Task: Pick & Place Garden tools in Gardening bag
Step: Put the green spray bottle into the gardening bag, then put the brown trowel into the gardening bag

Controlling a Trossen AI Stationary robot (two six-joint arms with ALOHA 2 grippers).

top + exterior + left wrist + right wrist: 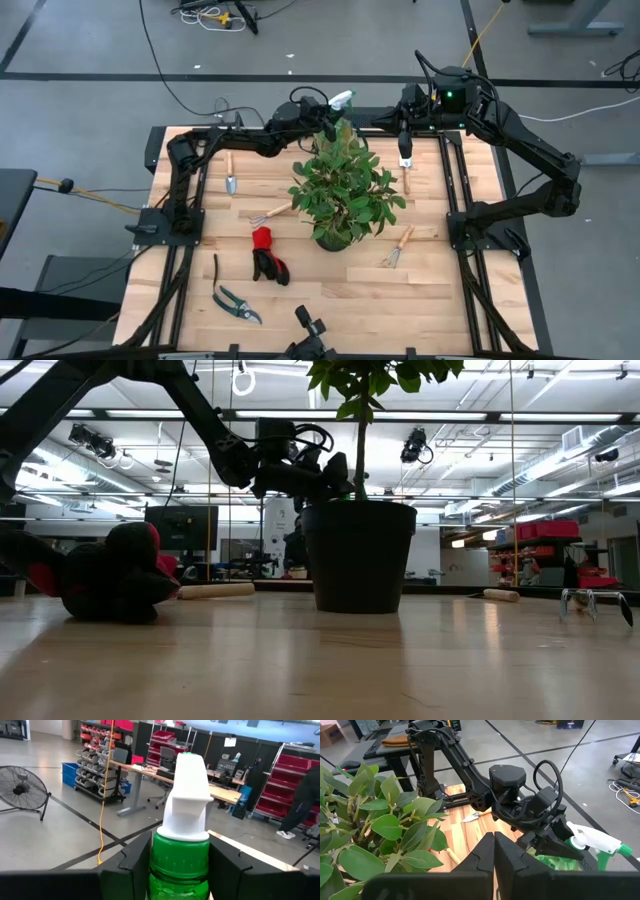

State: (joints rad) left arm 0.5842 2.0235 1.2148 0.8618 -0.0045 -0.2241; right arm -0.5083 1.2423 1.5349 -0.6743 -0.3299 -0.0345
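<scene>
The green spray bottle with its white head is between the fingers of my left gripper, above the table's far edge behind the potted plant. My right gripper hangs shut and holds nothing, high over the far right of the table. A trowel, two hand rakes, red-and-black gloves and pruning shears lie flat on the wood. The gardening bag is hidden or out of view. My left gripper pinches the bottle's green upper body, just under the white spray head, between its two fingers. The fingers come in level, one on each side. The bottle stands upright in the hold. Its lower end is hidden by the plant.
The plant's dark pot stands mid-table, and its foliage spreads wide beside the held bottle. Another wooden-handled tool lies below my right gripper. A camera mount sits at the near edge. Bare wood lies along the near right.
</scene>
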